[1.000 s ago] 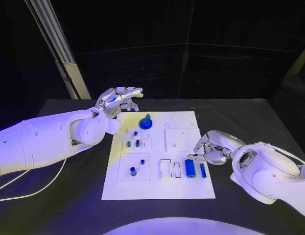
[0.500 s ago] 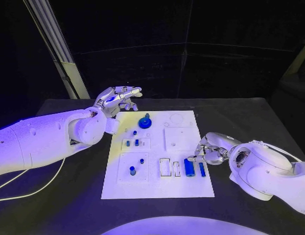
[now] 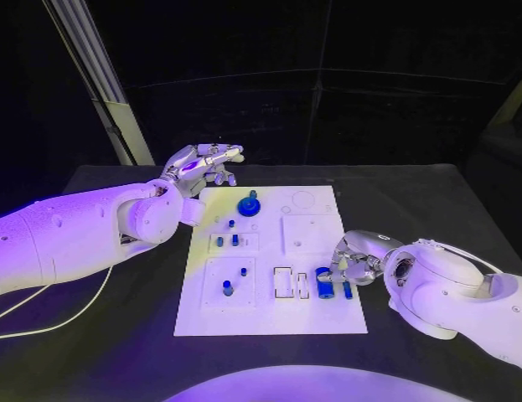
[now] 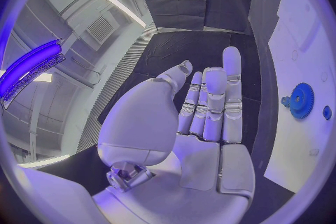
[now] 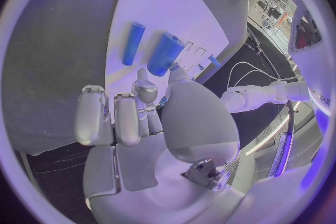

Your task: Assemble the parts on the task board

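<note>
We are hovering our right hand, fingers apart and holding nothing, just over the thick blue cylinder and the thin blue rod lying at the near right of the task board; we judge the pick is in hand, needing a descent and closing. Farther off, our left hand is hanging spread and empty beyond the blue gear

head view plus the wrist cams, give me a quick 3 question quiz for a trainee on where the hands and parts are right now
1. True or false: the left hand holds a blue part.
2. Which hand is nearest the thick blue cylinder? A) left B) right
3. Fill in: the blue gear sits near the task board's ____ edge.

Key
1. False; its fingers are spread with nothing in them.
2. B; the right hand hovers by it.
3. far
</note>
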`<control>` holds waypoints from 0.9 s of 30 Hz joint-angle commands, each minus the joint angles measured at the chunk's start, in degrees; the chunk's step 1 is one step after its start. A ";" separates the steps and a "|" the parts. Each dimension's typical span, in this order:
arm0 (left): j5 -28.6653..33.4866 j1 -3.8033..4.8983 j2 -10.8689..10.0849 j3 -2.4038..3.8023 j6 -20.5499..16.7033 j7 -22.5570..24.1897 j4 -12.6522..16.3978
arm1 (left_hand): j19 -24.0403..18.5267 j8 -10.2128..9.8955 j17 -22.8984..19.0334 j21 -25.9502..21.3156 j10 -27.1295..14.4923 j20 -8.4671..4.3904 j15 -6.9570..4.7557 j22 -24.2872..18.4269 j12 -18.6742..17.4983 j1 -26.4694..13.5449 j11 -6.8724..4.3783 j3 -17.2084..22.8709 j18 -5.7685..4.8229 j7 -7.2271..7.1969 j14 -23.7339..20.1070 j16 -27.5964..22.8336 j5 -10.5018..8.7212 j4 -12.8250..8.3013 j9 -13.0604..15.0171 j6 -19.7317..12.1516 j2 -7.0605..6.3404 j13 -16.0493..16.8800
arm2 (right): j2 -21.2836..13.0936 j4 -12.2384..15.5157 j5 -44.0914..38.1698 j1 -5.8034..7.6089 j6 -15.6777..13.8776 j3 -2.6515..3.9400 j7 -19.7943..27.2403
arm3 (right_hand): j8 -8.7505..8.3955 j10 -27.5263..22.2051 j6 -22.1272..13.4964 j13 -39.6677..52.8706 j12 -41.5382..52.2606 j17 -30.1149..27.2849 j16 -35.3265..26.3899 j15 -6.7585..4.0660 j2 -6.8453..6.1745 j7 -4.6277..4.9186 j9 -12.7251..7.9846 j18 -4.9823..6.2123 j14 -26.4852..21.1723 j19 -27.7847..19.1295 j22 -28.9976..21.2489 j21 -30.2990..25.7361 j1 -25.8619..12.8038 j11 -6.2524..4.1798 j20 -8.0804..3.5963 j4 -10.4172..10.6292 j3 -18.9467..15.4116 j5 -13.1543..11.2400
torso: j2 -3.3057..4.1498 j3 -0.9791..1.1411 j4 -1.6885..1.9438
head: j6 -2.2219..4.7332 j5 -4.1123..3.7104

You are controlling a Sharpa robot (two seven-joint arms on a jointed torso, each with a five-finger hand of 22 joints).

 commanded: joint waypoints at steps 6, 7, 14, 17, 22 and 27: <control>-0.17 0.08 -0.12 0.04 0.82 0.10 0.07 | -0.04 0.19 -0.05 -0.31 -0.41 0.32 0.04 -0.07 0.21 0.49 0.00 0.02 0.39 -0.06 -0.42 -0.29 0.17 -0.35 -0.04 -0.50 -0.20 -0.05 | 0.98 -0.64 -4.68 -0.38 3.94 0.00 -0.67 | 0.43 -0.11 -0.26 -0.04 0.07 0.05 0.38 -0.24 0.61 0.00 0.12 -1.05 2.40 0.41 0.10 0.38 0.16 -0.16 0.02 0.07 -0.38 0.17 | -0.02 0.02 -0.04 | -0.24 0.12; -0.17 0.08 -0.13 0.04 0.84 0.08 0.08 | -0.04 0.19 -0.05 -0.31 -0.41 0.32 0.04 -0.07 0.21 0.49 0.00 0.02 0.39 -0.06 -0.42 -0.29 0.17 -0.35 -0.04 -0.50 -0.20 -0.05 | 1.09 -0.69 -4.76 -0.42 4.03 0.00 -0.68 | 0.45 -0.14 -0.26 -0.09 0.00 0.03 0.37 -0.24 0.63 -0.01 0.13 -1.05 2.39 0.41 0.09 0.37 0.17 -0.16 0.02 0.07 -0.39 0.16 | -0.01 0.03 -0.04 | -0.24 0.12; -0.17 0.08 -0.11 0.04 0.90 -0.05 0.06 | -0.04 0.19 -0.05 -0.31 -0.41 0.32 0.04 -0.07 0.21 0.49 0.00 0.02 0.39 -0.06 -0.42 -0.29 0.17 -0.35 -0.04 -0.50 -0.20 -0.05 | 1.74 -0.88 -5.03 -0.90 4.57 -0.01 -0.68 | 1.43 -0.23 0.27 0.53 0.16 0.20 0.42 -0.35 1.04 -0.25 0.80 -1.06 2.37 0.38 0.21 0.43 0.36 -0.32 -0.04 0.09 -1.00 0.11 | -0.04 -0.04 -0.03 | -0.40 0.02; -0.17 0.08 -0.11 0.04 0.90 -0.11 0.06 | -0.04 0.19 -0.05 -0.31 -0.41 0.32 0.04 -0.07 0.21 0.49 0.00 0.02 0.39 -0.06 -0.42 -0.29 0.17 -0.35 -0.04 -0.50 -0.20 -0.05 | 1.97 -1.03 -5.07 -1.03 4.78 -0.01 -0.68 | 1.94 -0.21 0.53 0.85 0.24 0.32 0.47 -0.44 1.25 -0.40 1.20 -1.06 2.37 0.36 0.26 0.45 0.66 -0.45 -0.11 0.03 -1.26 0.19 | -0.02 -0.05 0.02 | -0.46 -0.03; -0.17 0.08 -0.10 0.04 0.94 -0.18 0.05 | -0.04 0.19 -0.05 -0.31 -0.41 0.32 0.04 -0.07 0.21 0.49 0.00 0.02 0.39 -0.06 -0.42 -0.29 0.17 -0.35 -0.04 -0.50 -0.20 -0.05 | 2.20 -1.27 -5.09 -1.11 4.41 -0.01 -0.72 | 3.12 0.01 0.88 1.66 0.52 0.73 0.62 -0.69 2.22 -0.73 2.36 -1.07 2.41 0.34 0.36 0.50 2.25 -0.75 -0.34 -0.19 -1.47 1.74 | -0.07 -0.06 0.10 | -0.53 -0.02; -0.17 0.08 -0.10 0.03 1.01 -0.22 0.05 | -0.04 0.19 -0.05 -0.31 -0.41 0.32 0.04 -0.07 0.21 0.49 0.00 0.02 0.39 -0.06 -0.42 -0.29 0.17 -0.35 -0.04 -0.50 -0.20 -0.05 | 2.17 -0.73 -4.87 -1.14 1.30 -0.01 -0.75 | 4.30 0.72 0.95 3.10 1.52 1.21 0.81 -0.92 3.29 -1.01 3.78 -1.10 2.49 0.41 0.58 0.60 3.55 -1.05 -0.59 -0.20 -1.75 5.05 | -0.08 0.00 0.05 | -0.48 0.09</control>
